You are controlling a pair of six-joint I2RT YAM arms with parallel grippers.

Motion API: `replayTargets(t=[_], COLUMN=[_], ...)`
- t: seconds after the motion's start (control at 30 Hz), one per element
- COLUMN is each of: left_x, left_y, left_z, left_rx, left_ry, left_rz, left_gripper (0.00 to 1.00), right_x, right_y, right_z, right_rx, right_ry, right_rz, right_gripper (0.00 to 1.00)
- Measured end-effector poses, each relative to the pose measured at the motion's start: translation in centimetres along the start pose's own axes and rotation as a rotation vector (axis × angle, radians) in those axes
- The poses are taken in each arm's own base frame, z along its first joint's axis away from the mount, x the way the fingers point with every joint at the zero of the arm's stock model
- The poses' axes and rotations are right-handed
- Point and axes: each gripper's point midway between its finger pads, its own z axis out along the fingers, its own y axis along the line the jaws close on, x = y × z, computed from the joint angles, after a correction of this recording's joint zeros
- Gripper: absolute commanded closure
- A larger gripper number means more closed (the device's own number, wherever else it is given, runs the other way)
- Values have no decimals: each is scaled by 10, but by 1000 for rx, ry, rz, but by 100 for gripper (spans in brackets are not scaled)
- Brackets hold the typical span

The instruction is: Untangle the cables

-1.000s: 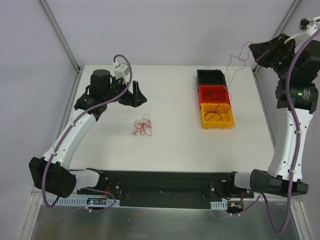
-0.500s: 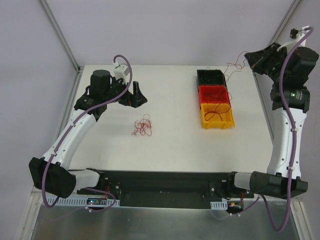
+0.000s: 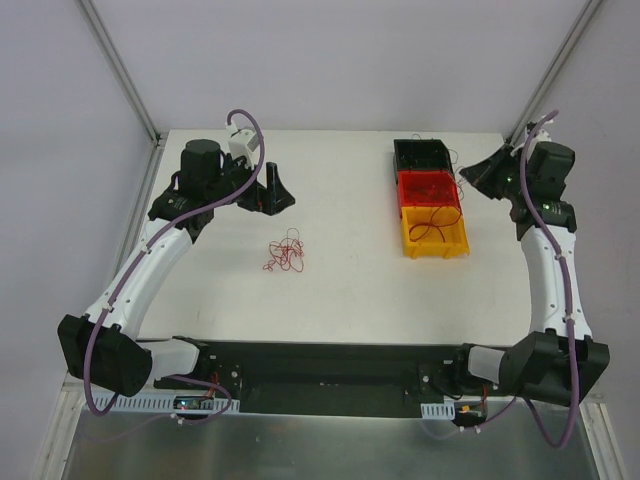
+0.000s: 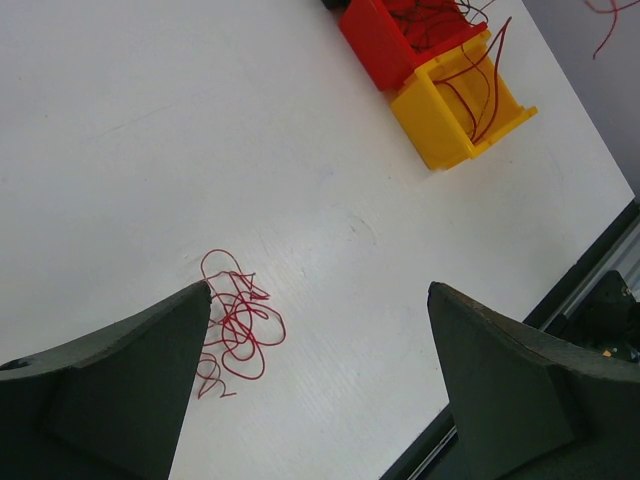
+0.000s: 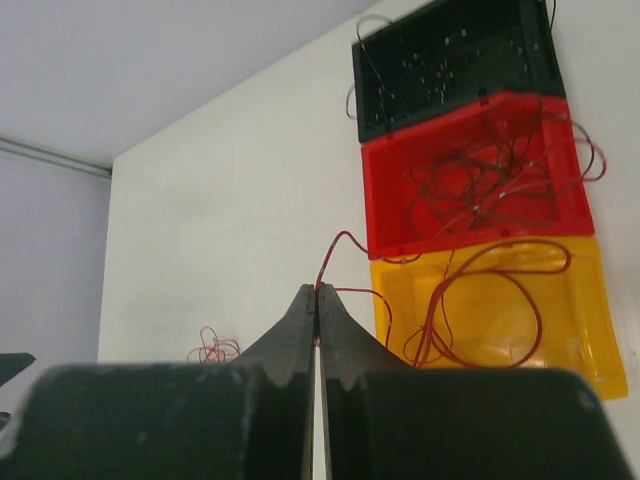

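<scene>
1. Right arm has swung down from its raised post beyond the far right corner. The right tool [image 3: 478, 172] now hangs well above the table, just beside the right-hand side of the bins. The left arm has not shifted.
2. Right tool [image 5: 317, 290]: fingers pressed together, pinching a red cable strand [image 5: 336, 243] at the tips. The strand rises from the tips, bends, and runs towards the join between the red and yellow bins.
3. Left tool [image 4: 318, 300]: fingers spread wide, holding nothing. In the top view it stands over the far left part of the table [image 3: 350, 290].
4. Red cable tangle [image 3: 285, 254]: a small, loose, scribbly knot lying on the table, left of centre and nearer than the left tool. It is well apart from the bins. In the left wrist view it lies just beside the left finger [image 4: 120, 380]; they do not touch.
5. Bins: three in a row on the right half of the table, touching one another.
   - Black bin [image 3: 396, 160], farthest: thin strands trail over its rim.
   - Red bin [image 3: 402, 190], middle: holds a loose mass of dark and red strands.
   - Yellow bin [image 3: 437, 251], nearest: holds looping red strands.
</scene>
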Motion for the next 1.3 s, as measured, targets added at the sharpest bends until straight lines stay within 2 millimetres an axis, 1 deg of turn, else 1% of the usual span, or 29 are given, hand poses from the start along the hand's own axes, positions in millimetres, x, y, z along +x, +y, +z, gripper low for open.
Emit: replayTargets(t=[0.1, 0.23, 0.33, 0.43, 0.5, 0.57, 0.63, 0.73, 0.8, 0.9, 0.97, 1.13, 1.3], left_x=[0, -1, -1, -1, -1, 0, 0, 1, 0, 1, 2, 2, 4], left_y=[0, -1, -2, -2, -2, -2, -2, -2, -3, -5, -7, -7, -7], left_z=[0, 0, 0, 0, 0, 0, 0, 0, 1, 1, 2, 2, 3], left_rx=[0, 7, 11, 11, 11, 12, 13, 13, 13, 19, 24, 24, 22], left_ry=[-2, -4, -5, -5, -6, -7, -6, -5, -6, -3, 0, 0, 3], left_rz=[1, 2, 4, 4, 5, 6, 6, 6, 6, 9, 11, 11, 13], left_gripper=[11, 11, 11, 11, 11, 11, 11, 11, 11, 11, 11, 11, 11], right_x=[27, 61, 75, 85, 92, 99, 102, 95, 91, 95, 101, 113, 117], right_y=[-10, -13, -13, -9, -5, 2, 10, 19, 23, 25, 23, 19, 22], right_z=[7, 14, 16, 16, 14, 7, -6, -29, -43, -60, -66, -71, -73], right_rx=[24, 39, 54, 61, 64, 60, 52, 44, 39, 40, 48, 76, 73], right_ry=[65, 149, 189, 214, 231, 249, 248, 204, 176, 165, 177, 223, 244], right_rz=[17, 0, -16, -38, -60, -88, -111, -128, -131, -115, -92, -26, 9], right_gripper=[100, 100, 100, 100, 100, 100, 99, 99, 100, 100, 100, 100, 100])
